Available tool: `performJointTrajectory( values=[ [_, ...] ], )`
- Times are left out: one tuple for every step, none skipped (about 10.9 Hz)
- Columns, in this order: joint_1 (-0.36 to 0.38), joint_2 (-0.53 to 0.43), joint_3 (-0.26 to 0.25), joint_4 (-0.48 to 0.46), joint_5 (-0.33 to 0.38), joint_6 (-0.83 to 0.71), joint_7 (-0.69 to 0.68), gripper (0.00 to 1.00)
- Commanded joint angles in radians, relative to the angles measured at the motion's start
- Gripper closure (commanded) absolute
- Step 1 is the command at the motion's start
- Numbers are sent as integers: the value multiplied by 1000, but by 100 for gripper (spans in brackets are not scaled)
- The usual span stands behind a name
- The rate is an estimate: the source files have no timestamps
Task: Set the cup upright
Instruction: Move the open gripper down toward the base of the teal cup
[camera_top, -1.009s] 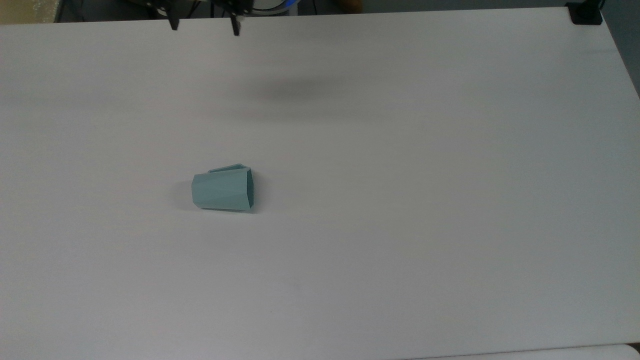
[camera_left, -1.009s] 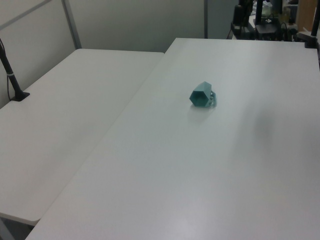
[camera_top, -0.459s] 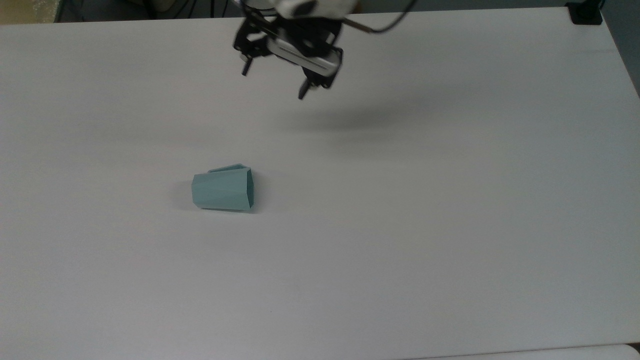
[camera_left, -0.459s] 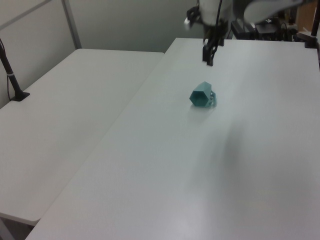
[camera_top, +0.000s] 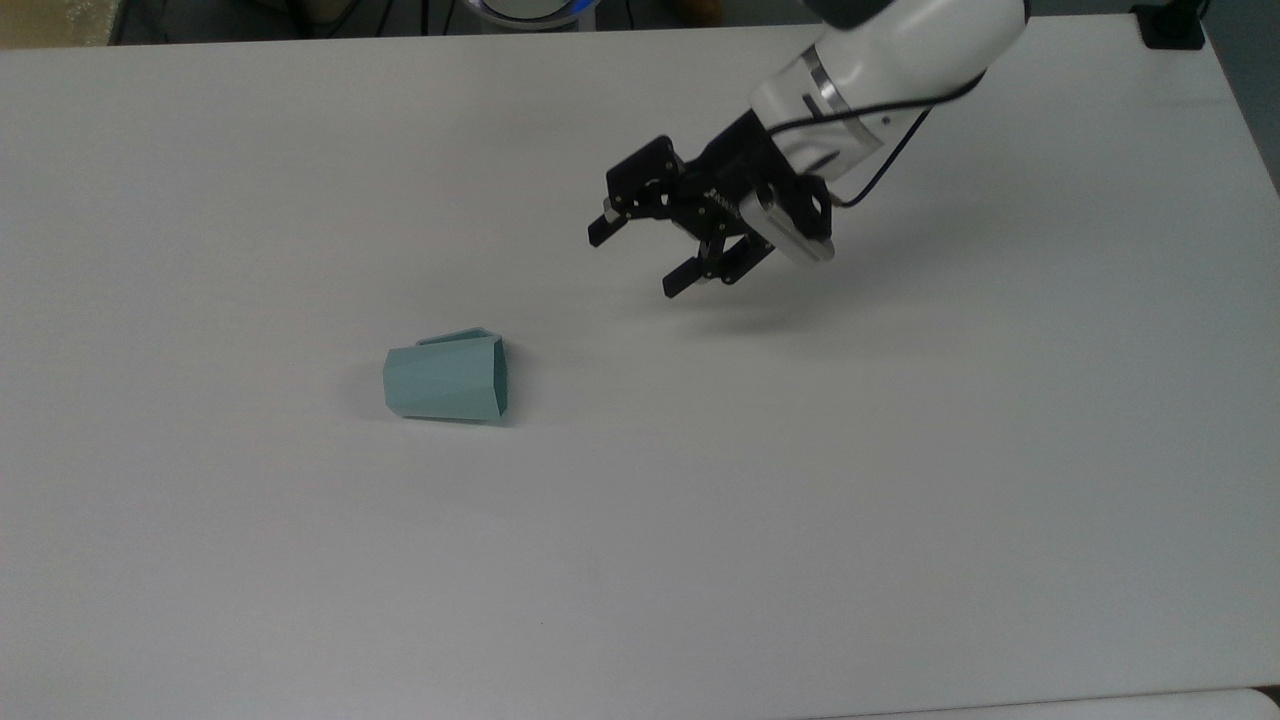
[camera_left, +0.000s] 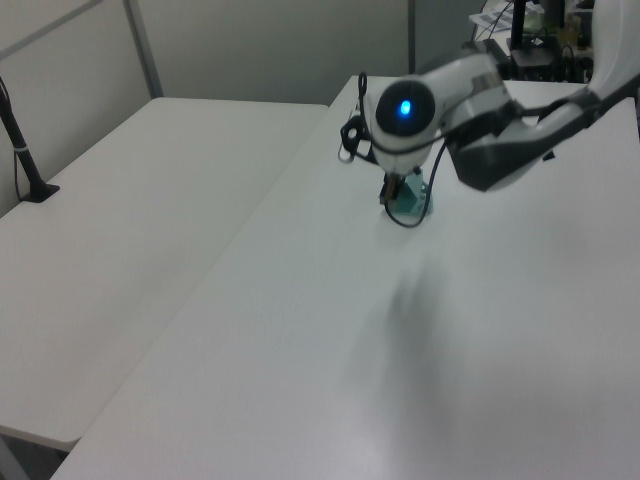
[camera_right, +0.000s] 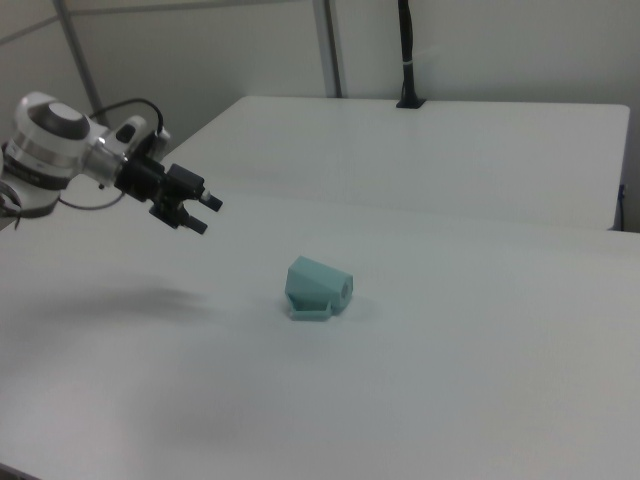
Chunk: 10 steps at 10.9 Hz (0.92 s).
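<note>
The pale teal cup (camera_top: 447, 379) lies on its side on the white table (camera_top: 900, 480), its wide mouth toward the top view's right and its flat handle on the far side. From the right view the cup (camera_right: 317, 287) shows its handle toward the camera. My gripper (camera_top: 635, 258) hovers above the table, up and to the right of the cup in the top view, fingers open and empty, pointing toward the cup. In the right view the gripper (camera_right: 205, 213) is left of the cup and higher. The arm hides part of the cup (camera_left: 411, 199) in the left view.
A second white table (camera_left: 130, 250) adjoins on the left view's left. A black clamp post (camera_left: 22, 150) stands on its far edge. A black block (camera_top: 1172, 28) sits at the top view's upper right corner.
The arm has swung in from the table's far edge toward the middle and come lower, nearer the cup. The cup has not moved.
</note>
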Motion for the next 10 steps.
performJointTrajectory(
  values=[
    [-8,105,-2,38,-129,-1,8,0],
    [-14,134,-2,35,-172,0,8,0],
    [-23,162,-2,35,-209,2,8,0],
    [-35,191,-2,36,-231,3,8,0],
    [-52,208,-2,38,-258,5,8,0],
    [-78,219,8,36,-287,26,6,0],
    [-101,230,14,35,-303,51,6,0],
    [-118,236,15,33,-309,54,6,0],
    [-132,236,15,30,-311,54,5,1],
    [-141,236,15,21,-314,54,3,3]
  ],
)
